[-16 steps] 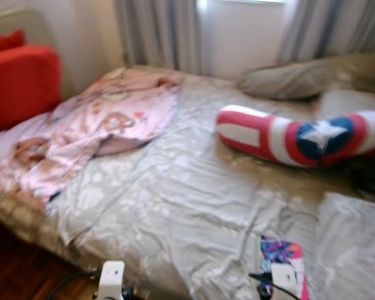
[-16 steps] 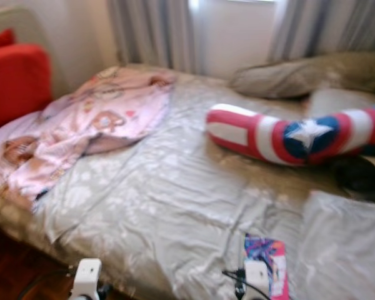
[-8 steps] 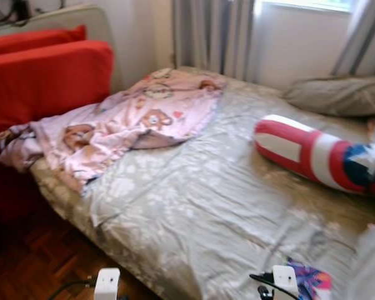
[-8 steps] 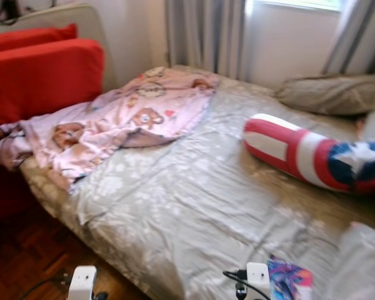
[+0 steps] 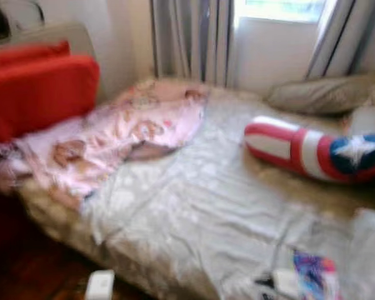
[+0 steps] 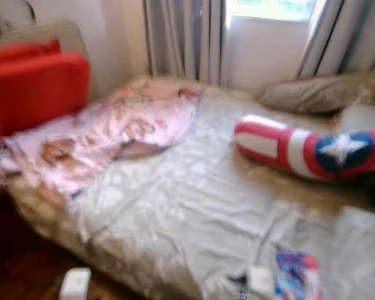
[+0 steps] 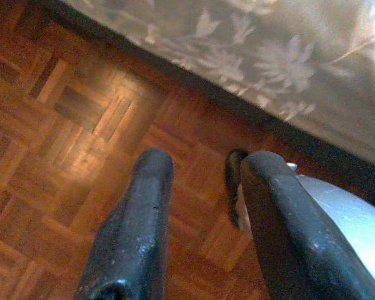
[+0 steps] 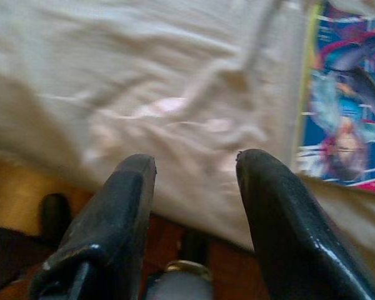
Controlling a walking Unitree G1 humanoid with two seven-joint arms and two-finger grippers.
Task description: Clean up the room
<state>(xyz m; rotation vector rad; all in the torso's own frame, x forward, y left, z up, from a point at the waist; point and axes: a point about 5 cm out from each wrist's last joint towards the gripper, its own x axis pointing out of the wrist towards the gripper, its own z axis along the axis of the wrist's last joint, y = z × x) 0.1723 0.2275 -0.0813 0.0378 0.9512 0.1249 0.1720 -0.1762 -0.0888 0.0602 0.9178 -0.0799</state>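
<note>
A crumpled pink blanket [image 5: 122,134] with bear prints lies on the left of the bed [image 5: 200,206], which has a grey floral sheet. A red, white and blue star bolster [image 5: 319,153] lies on the right. A colourful book [image 5: 315,275] rests at the near edge and shows beside my right gripper [image 8: 198,159]. That gripper is open over the sheet's edge with nothing between its fingers. My left gripper [image 7: 209,159] hangs open over the parquet floor [image 7: 81,112], close to the bed's side.
A red sofa [image 5: 37,94] stands against the bed's left side. Grey pillows [image 5: 322,94] lie at the back right, under the window and curtains [image 5: 190,40]. A dark small object [image 7: 235,181] lies on the floor by the bed.
The whole picture has shifted and blurred, so the camera moved: left at first, then a little back right. Nothing on the bed has changed place.
</note>
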